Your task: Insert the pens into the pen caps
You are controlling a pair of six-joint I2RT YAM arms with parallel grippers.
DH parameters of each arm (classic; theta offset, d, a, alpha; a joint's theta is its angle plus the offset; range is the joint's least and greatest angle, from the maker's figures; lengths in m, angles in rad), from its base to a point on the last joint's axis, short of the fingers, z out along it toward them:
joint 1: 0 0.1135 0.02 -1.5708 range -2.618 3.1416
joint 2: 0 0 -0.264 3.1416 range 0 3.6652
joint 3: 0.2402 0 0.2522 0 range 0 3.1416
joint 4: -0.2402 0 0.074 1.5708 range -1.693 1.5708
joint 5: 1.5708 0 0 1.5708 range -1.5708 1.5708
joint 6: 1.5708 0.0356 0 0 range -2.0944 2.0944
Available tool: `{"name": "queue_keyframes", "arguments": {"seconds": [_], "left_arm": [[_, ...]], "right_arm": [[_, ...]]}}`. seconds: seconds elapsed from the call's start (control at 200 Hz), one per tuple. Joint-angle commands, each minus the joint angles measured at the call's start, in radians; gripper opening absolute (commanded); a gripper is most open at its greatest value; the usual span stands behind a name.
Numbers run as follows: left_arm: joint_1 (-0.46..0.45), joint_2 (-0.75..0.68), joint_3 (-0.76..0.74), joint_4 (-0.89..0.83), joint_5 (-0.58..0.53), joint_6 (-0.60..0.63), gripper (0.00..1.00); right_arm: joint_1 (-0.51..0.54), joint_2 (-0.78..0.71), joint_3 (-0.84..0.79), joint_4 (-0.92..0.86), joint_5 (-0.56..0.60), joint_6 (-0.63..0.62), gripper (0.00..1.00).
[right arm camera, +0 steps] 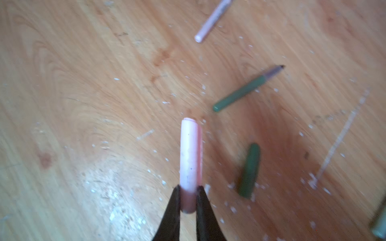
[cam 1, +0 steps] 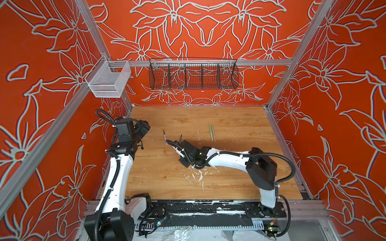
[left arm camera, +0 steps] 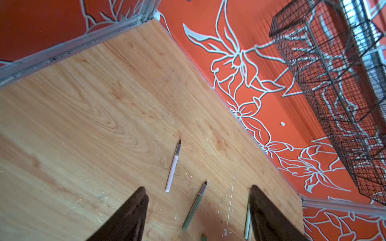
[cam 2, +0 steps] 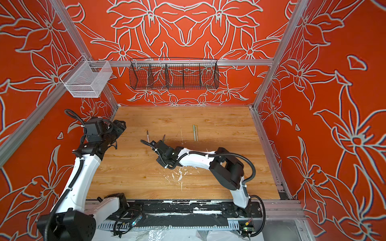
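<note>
The wooden table (cam 1: pixel 229 116) is carrying everything. At its far left, the left gripper (left arm camera: pixel 198 188) is hovering wide open and empty. Mid-table, the right gripper (right arm camera: pixel 188 187) is pinching the pale pink cap (right arm camera: pixel 189 150) tight. The pink pen (left arm camera: pixel 173 167) and dark green pen (left arm camera: pixel 194 206) are lying just beyond it, with the dark green cap (right arm camera: pixel 249 170) lying nearby.

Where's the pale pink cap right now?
The pale pink cap is pinched in the right gripper, seen in the right wrist view, with the dark green cap and dark green pen lying on the table close by.
</note>
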Motion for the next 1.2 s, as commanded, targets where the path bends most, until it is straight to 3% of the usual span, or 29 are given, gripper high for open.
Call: {"name": "queue_keyframes", "arguments": {"seconds": [0.0,0.22,0.465,0.871,1.101,1.196], "left_arm": [[-0.072,0.031,0.016,0.02,-0.036,0.033,0.75],[-0.154,0.063,0.013,0.011,-0.065,0.054,0.75],[-0.168,0.067,0.002,0.01,-0.058,0.086,0.75],[-0.174,0.14,-0.008,-0.032,-0.081,0.157,0.75],[-0.174,0.279,0.029,-0.096,-0.072,0.223,0.77],[-0.173,0.311,0.032,-0.102,-0.07,0.231,0.77]], "right_arm": [[-0.049,-0.101,-0.111,-0.037,0.086,0.078,0.14],[-0.133,-0.318,-0.333,-0.142,0.187,0.188,0.14],[-0.226,-0.487,-0.523,-0.194,0.196,0.316,0.14],[-0.278,-0.395,-0.53,-0.256,0.153,0.427,0.14],[-0.289,-0.312,-0.524,-0.235,0.126,0.465,0.16],[-0.29,-0.31,-0.515,-0.234,0.119,0.474,0.24]]}}
